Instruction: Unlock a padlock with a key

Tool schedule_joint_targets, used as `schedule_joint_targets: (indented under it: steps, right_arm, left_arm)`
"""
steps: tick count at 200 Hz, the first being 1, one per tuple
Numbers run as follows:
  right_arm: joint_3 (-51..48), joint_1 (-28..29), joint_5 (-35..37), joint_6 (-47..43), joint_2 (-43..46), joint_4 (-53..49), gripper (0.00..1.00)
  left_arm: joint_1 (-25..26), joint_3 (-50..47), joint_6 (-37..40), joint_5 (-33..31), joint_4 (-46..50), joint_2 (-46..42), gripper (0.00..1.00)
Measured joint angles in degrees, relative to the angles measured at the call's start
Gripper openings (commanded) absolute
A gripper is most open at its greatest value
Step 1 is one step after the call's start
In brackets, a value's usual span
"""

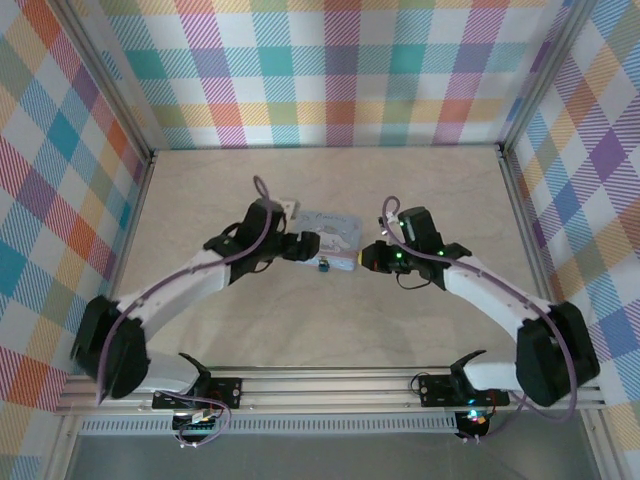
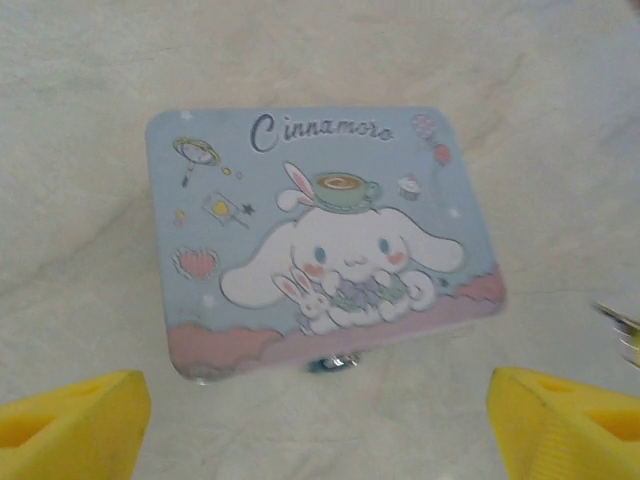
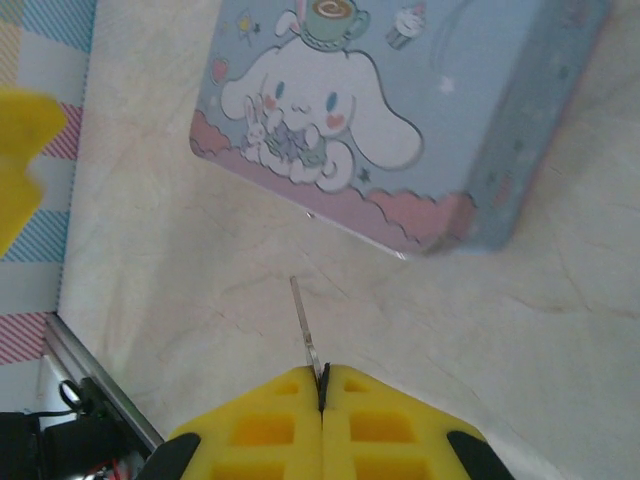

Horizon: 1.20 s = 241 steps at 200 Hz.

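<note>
Pinched tight in the right gripper [image 3: 322, 385]: the key [image 3: 303, 330], thin and pointing straight out past the fingertips toward the tin box [image 3: 480, 80] in the middle of the tabletop. Just beyond that tip, tucked against the tin's wall facing the near edge of the tabletop: the padlock [image 1: 325, 266] (barely a blue speck from above). Spread wide and holding nothing, the left gripper [image 2: 320, 425], poised over the tin, probably the slightly nearer of the two and well placed to steady the lock.

Open tabletop [image 1: 430, 190] all around the tin box [image 1: 332, 232]
</note>
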State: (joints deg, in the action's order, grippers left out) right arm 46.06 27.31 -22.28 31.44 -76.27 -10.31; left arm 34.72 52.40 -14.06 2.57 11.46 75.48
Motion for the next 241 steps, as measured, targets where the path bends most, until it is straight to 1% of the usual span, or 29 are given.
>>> schedule_joint_targets:
  steps: [28,50,68,92,119,157,175,192,241]
  right_arm:
    - [2.82,-0.68,-2.91,1.29,-7.28,6.80,0.01]
    - [5.16,-1.64,-4.04,2.23,-12.44,11.37,0.01]
    - [6.86,-2.25,-4.57,2.45,-16.04,13.62,0.01]
    - [8.17,-2.64,-5.18,2.64,-19.96,15.74,0.01]
    - [8.13,-2.67,-5.73,2.67,-22.12,16.57,0.01]
    - [6.58,-2.78,-6.40,3.17,-22.16,19.74,0.01]
    - [4.94,-2.97,-6.95,4.04,-21.86,22.60,0.00]
    - [3.30,-2.89,-7.19,4.61,-21.16,24.52,0.00]
    - [-0.70,-0.72,-7.15,6.21,-18.58,27.34,0.01]
  left_arm:
    - [0.02,-11.54,-4.13,2.54,-5.99,-7.21,0.88]
    - [0.02,-18.16,-6.62,3.98,-8.94,-9.40,0.87]
    - [0.02,-20.96,-8.09,5.03,-10.99,-9.81,0.87]
    - [0.02,-22.14,-8.85,6.08,-14.14,-9.66,0.86]
    - [0.11,-22.32,-8.87,6.71,-17.44,-8.50,0.85]
    - [0.48,-22.91,-8.63,7.28,-20.74,-6.21,0.83]
    - [0.90,-22.91,-8.33,7.74,-21.99,-4.81,0.79]
    - [1.22,-22.91,-7.98,8.20,-23.58,-3.52,0.78]
    - [2.27,-22.91,-7.30,8.52,-27.74,0.48,0.75]
